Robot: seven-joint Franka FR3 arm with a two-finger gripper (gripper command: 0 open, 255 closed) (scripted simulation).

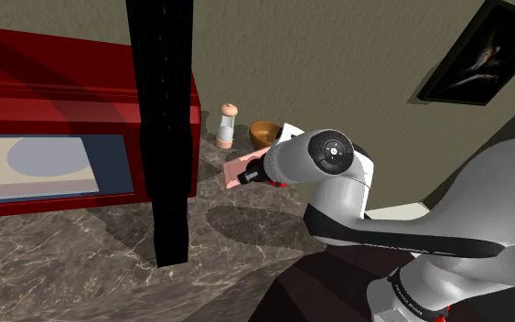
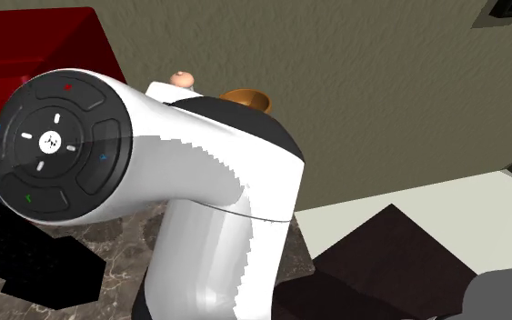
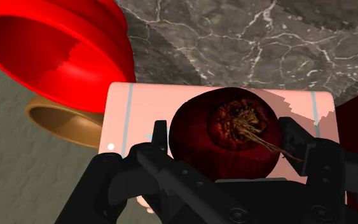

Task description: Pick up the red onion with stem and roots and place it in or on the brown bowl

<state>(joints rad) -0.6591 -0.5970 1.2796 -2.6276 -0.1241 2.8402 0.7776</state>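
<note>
The red onion (image 3: pixel 219 149), dark maroon with dry roots facing the camera, sits between my two black fingers. My gripper (image 3: pixel 227 135) is open and not holding it. Under the onion lies a flat pink slab (image 3: pixel 133 114). The brown bowl (image 3: pixel 60 121) rests past the slab's far corner, partly behind a bright red bowl (image 3: pixel 50 51). In the shoulder view the brown bowl (image 1: pixel 262 134) stands by the wall, just behind the arm's wrist (image 1: pixel 324 155), which hides the onion. The brown bowl's rim (image 2: pixel 245 95) also peeks over the arm in the second exterior view.
A pale shaker (image 1: pixel 227 125) stands next to the brown bowl. A big red cabinet (image 1: pixel 63 110) occupies the shoulder view's left, with a black post (image 1: pixel 166 137) in front. The counter (image 1: pixel 91 247) is dark veined marble. A wall (image 1: pixel 337 55) runs close behind the bowls.
</note>
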